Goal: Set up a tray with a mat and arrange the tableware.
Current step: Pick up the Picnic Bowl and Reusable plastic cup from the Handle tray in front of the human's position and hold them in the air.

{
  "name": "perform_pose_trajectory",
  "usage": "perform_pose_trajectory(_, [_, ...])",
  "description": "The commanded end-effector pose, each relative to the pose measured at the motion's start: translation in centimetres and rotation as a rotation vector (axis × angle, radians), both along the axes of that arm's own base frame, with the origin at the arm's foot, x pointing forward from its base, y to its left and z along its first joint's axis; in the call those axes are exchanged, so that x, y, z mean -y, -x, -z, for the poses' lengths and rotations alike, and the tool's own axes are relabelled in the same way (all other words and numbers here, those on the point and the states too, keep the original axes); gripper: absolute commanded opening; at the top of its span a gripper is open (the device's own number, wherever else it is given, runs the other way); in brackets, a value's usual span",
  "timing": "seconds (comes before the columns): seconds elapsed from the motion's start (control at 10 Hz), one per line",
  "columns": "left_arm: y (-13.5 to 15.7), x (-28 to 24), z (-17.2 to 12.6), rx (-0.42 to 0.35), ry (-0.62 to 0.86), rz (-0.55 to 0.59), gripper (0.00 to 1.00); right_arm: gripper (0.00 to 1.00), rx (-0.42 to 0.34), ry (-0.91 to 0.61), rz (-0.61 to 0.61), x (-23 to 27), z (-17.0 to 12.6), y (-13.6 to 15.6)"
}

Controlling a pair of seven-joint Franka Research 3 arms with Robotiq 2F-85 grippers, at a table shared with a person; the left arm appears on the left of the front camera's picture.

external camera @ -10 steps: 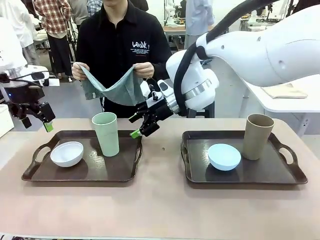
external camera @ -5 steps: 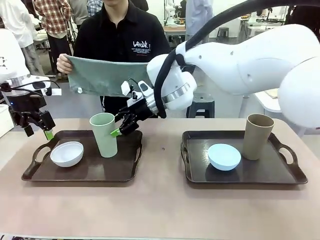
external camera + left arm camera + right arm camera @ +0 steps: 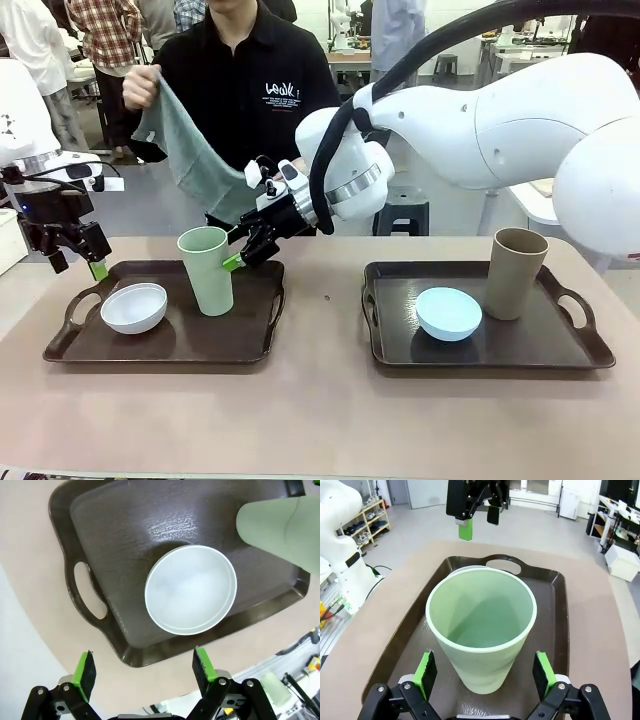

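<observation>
right end effector (image 3: 484,669) spread open; facing pale green cup (image 3: 481,625) on tray (image 3: 555,610) | left end effector (image 3: 144,665) spread open; over tray rim beside white bowl (image 3: 190,590)

You have one piece of print to read, in the front view: white hand-drawn lettering (image 3: 280,91) on the chest of the person's black shirt (image 3: 235,70), on the picture's right side of the shirt front. It looks like "LEWK", though you can't be sure of every letter at this size. Just beneath it runs a smaller white line, too small for you to make out
</observation>
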State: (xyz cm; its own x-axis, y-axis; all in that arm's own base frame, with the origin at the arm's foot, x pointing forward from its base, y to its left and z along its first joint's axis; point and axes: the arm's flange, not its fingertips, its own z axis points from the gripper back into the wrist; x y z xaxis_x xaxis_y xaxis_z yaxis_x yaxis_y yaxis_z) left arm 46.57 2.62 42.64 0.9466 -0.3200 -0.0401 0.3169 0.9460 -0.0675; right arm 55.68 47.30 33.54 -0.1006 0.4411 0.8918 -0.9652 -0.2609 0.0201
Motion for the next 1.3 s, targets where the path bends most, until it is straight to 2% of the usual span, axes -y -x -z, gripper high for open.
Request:
perform_pose_trajectory(0.0, [-0.4, 0.3, 1.2, -0.018, 0.022, -0.021, 1.00, 1.00, 0.000, 0.001, -0.001, -0.1, 0.0, 0.0])
perform_pose_trajectory(0.1, [-0.8, 0.6, 2.0, -0.051, 0.063, -0.036, 1.00, 1.00, -0.005, 0.026, 0.005, -0.8, 0.6, -0.2])
perform_pose_trajectory(0.3, [-1.3, 0.8, 3.5, -0.065, 0.072, -0.057, 1.00, 1.00, -0.015, 0.053, 0.008, -1.7, 1.0, -0.3])
perform_pose_trajectory(0.8, [-3.6, -0.7, 7.1, -0.023, 0.020, -0.147, 1.00, 1.00, -0.025, 0.057, -0.017, -3.3, 2.3, -0.6])
perform_pose_trajectory(1.2, [-4.1, -0.9, 8.6, -0.050, 0.022, -0.132, 1.00, 1.00, -0.034, 0.075, -0.041, -5.3, 3.5, -0.8])
